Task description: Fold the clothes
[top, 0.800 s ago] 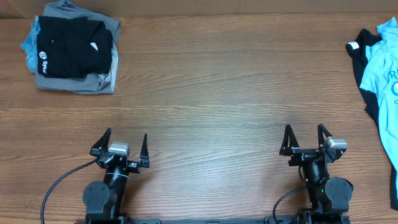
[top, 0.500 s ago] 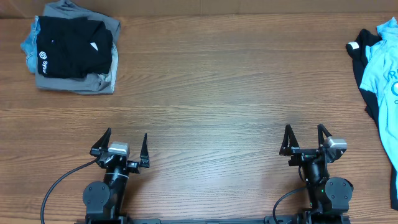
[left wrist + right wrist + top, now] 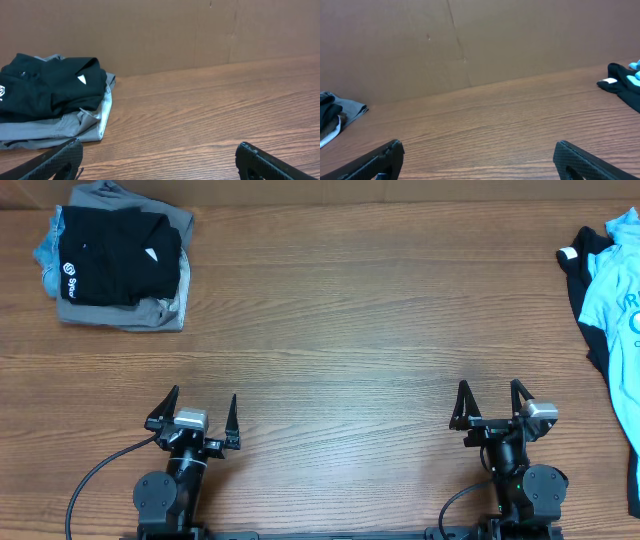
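The clothes lie in two places. An unfolded light blue T-shirt point(image 3: 620, 275) drapes over a black garment with a white tag point(image 3: 580, 255) at the table's right edge; the right wrist view catches their corner point(image 3: 620, 80). At the far left sits a folded stack, a black garment point(image 3: 115, 255) on top of a grey one point(image 3: 130, 315); in the left wrist view the black piece point(image 3: 50, 87) is at left. My left gripper point(image 3: 204, 402) point(image 3: 159, 150) and right gripper point(image 3: 489, 392) point(image 3: 479, 147) rest near the front edge, both open and holding nothing, far from any cloth.
The wooden table point(image 3: 350, 320) stretches between the two piles. A brown cardboard wall point(image 3: 175, 30) stands along the back edge. A black cable point(image 3: 95, 475) loops beside the left arm's base.
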`<state>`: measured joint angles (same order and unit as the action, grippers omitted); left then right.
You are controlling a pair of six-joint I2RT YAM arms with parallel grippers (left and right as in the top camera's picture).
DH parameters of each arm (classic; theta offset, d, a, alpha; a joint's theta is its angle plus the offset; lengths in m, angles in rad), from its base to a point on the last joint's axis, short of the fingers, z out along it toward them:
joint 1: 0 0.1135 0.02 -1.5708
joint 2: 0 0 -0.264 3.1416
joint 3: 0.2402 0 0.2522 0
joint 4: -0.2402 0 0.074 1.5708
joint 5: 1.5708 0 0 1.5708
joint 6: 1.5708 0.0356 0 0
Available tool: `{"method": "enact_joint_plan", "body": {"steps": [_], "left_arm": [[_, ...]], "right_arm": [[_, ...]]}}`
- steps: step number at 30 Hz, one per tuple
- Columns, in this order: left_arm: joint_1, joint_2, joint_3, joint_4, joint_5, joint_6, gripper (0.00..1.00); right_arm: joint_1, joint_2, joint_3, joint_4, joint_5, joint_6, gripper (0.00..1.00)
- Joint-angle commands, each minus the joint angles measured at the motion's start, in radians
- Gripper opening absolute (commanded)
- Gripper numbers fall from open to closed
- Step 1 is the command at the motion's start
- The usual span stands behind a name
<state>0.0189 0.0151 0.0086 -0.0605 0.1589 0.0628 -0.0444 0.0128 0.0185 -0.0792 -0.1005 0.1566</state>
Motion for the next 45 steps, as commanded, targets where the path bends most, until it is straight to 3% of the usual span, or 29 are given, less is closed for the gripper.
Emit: {"method": "enact_joint_plan", "body": {"steps": [1, 15, 21, 28, 33, 40, 45], "left_arm": [[-0.006, -0.010, -0.004, -0.003, -0.012, 0.020, 1.00], [-0.006, -0.011, -0.004, -0.003, -0.012, 0.020, 1.00], [-0.006, -0.010, -0.004, -0.003, -0.012, 0.020, 1.00], [-0.006, -0.011, -0.004, -0.003, -0.012, 0.020, 1.00], [-0.006, -0.010, -0.004, -0.003, -0.012, 0.020, 1.00], [-0.006, -0.011, -0.004, -0.003, -0.012, 0.020, 1.00], [-0.006, -0.010, -0.004, -0.003, -0.012, 0.020, 1.00]], "right_arm": [[-0.003, -0.010, -0.010, 0.004, -0.006, -0.005, 1.00], [-0.003, -0.010, -0.010, 0.064, -0.009, 0.001, 1.00], [-0.002, -0.010, -0.010, 0.200, -0.266, 0.310, 1.00], [-0.002, -0.010, -0.010, 0.274, -0.303, 0.582, 1.00], [-0.002, -0.008, 0.021, 0.482, -0.293, 0.565, 1.00], [-0.002, 0.172, 0.311, 0.228, -0.113, 0.332, 1.00], [-0.003, 0.502, 0.596, 0.108, 0.048, 0.250, 1.00]]}}
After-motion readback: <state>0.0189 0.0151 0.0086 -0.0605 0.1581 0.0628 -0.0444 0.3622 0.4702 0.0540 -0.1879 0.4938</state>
